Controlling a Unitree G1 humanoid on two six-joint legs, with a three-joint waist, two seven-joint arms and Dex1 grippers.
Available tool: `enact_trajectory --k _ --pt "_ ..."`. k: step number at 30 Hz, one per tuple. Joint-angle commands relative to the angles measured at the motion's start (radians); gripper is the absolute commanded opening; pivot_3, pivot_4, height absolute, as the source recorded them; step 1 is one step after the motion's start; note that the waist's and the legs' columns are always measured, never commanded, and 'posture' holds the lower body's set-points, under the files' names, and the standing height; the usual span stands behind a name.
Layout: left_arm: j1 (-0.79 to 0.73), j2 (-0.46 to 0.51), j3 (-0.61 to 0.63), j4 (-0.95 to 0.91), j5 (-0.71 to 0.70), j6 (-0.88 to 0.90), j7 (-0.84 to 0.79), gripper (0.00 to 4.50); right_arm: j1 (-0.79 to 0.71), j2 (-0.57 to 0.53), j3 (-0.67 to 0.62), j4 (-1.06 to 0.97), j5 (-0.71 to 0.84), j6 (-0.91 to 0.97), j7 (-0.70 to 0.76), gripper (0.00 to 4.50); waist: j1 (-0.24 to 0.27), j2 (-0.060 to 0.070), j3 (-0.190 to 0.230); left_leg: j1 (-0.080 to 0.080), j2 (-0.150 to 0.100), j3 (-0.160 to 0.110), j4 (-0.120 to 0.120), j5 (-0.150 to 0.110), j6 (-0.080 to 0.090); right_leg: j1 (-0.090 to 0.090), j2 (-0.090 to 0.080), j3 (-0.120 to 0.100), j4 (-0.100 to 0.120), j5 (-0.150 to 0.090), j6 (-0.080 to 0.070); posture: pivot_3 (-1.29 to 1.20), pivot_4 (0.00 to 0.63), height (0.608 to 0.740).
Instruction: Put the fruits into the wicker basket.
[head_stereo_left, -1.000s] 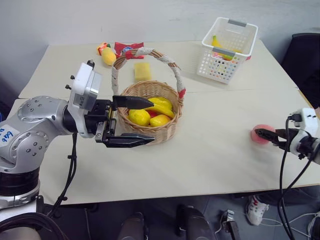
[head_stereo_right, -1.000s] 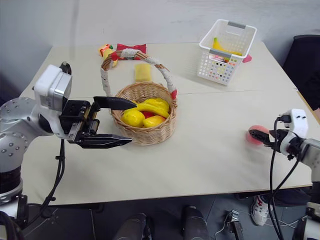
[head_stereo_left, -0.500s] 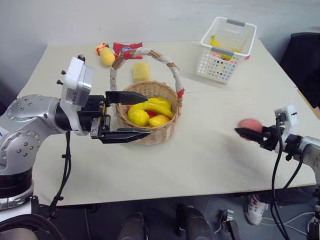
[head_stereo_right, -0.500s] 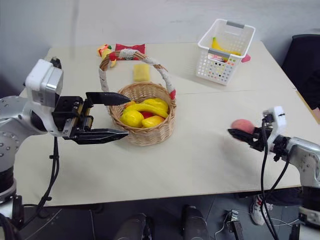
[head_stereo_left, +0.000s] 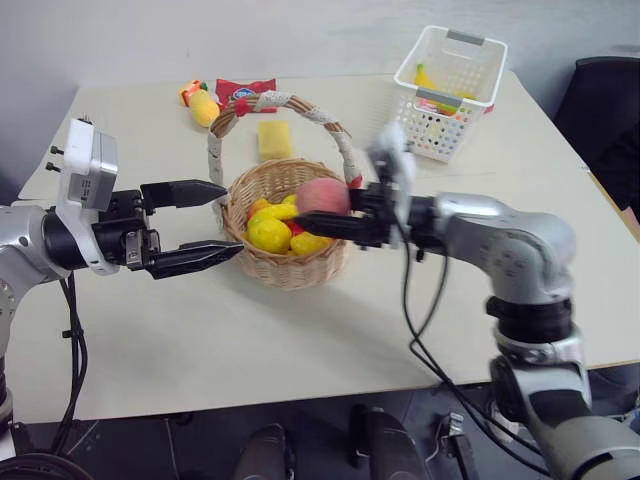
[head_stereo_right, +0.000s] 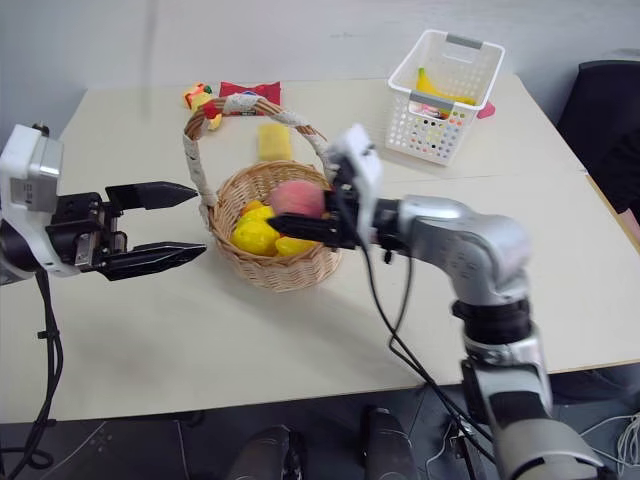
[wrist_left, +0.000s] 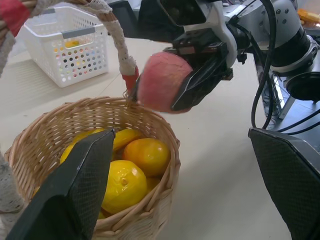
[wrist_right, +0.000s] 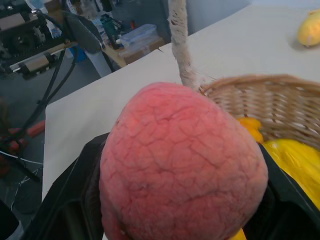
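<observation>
peach (head_stereo_left: 322, 195) now over the wicker basket (head_stereo_left: 285, 268), clamped in right gripper (head_stereo_left: 325, 215); a second ago it was on the table's right edge. left gripper (head_stereo_left: 205, 220) spread, empty, beside the rim. just release.

No text, label or number is legible; the print on the red snack packet (head_stereo_left: 243, 91) is too small to read.

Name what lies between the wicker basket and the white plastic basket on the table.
Nothing lies there: between the wicker basket and the white plastic basket the head views show bare table, crossed only by a seam between tabletops.
</observation>
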Motion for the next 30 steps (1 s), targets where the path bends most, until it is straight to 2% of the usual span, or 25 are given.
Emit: enact_trajectory --k 1,4,8,12,15,18,21,29,30 --pt "-0.006 0.006 0.026 -0.026 0.002 -0.025 0.010 4.50 -0.045 0.043 0.056 0.093 -0.104 -0.067 -0.037 3.53 -0.001 0.000 0.000 0.000 0.000 0.001 0.000 0.000 0.000 0.000 0.000 0.000 0.000 0.000 0.000 0.00 0.150 0.740" --pt "-0.002 0.018 0.021 -0.015 0.026 -0.049 -0.004 4.50 -0.053 0.072 0.020 0.081 -0.091 -0.033 -0.064 4.44 -0.001 0.000 0.000 -0.001 0.000 0.001 0.000 0.000 0.000 0.000 0.000 0.000 0.000 0.000 0.000 0.00 0.150 0.740" --pt "-0.016 0.018 0.018 0.002 0.028 -0.055 -0.013 4.50 -0.011 0.043 -0.100 -0.065 0.016 0.073 -0.084 4.44 0.001 0.000 0.000 -0.001 0.001 0.001 0.000 0.000 0.000 0.000 0.000 -0.001 0.000 0.000 0.000 0.00 0.150 0.740" --pt "-0.031 0.000 -0.003 0.004 0.024 -0.058 -0.016 4.50 0.075 -0.046 -0.263 -0.248 0.243 0.242 -0.068 4.44 0.002 -0.001 0.000 -0.001 0.000 0.000 0.000 0.000 0.000 0.000 0.000 -0.001 -0.001 0.000 0.000 0.00 0.150 0.740" --pt "-0.060 -0.018 -0.049 0.016 0.044 -0.079 -0.024 4.50 0.140 -0.127 -0.332 -0.299 0.286 0.290 -0.093 4.44 0.001 -0.001 0.000 0.000 0.000 0.000 0.000 0.000 0.000 0.000 0.000 0.000 0.000 0.000 0.000 0.00 0.150 0.740" --pt "-0.094 -0.030 -0.072 0.037 0.045 -0.085 -0.029 4.50 0.165 -0.152 -0.350 -0.283 0.229 0.249 -0.166 4.44 -0.001 -0.001 0.000 0.001 0.001 0.002 0.000 0.000 0.000 0.000 0.000 0.001 0.001 0.000 0.000 0.00 0.150 0.740" --pt "-0.122 -0.041 -0.095 0.051 0.051 -0.092 -0.037 4.50 0.168 -0.147 -0.289 -0.244 0.137 0.157 -0.189 4.44 -0.005 -0.001 0.000 0.002 0.001 0.002 -0.001 0.000 -0.001 0.000 0.001 0.002 0.001 0.000 0.000 0.00 0.150 0.740" --pt "-0.154 -0.056 -0.120 0.071 0.068 -0.108 -0.049 4.50 0.083 -0.039 -0.137 0.012 -0.096 -0.128 -0.184 4.44 -0.004 -0.001 0.000 0.000 0.002 0.004 -0.001 0.001 -0.002 -0.001 0.003 0.002 0.001 0.000 0.000 0.00 0.150 0.740" --pt "-0.155 -0.057 -0.120 0.071 0.069 -0.109 -0.048 4.50 0.073 -0.030 -0.132 0.039 -0.114 -0.158 -0.181 4.27 -0.003 -0.001 0.000 0.000 0.001 0.004 -0.001 0.001 -0.002 -0.001 0.003 0.002 0.000 0.000 0.000 0.00 0.150 0.740"
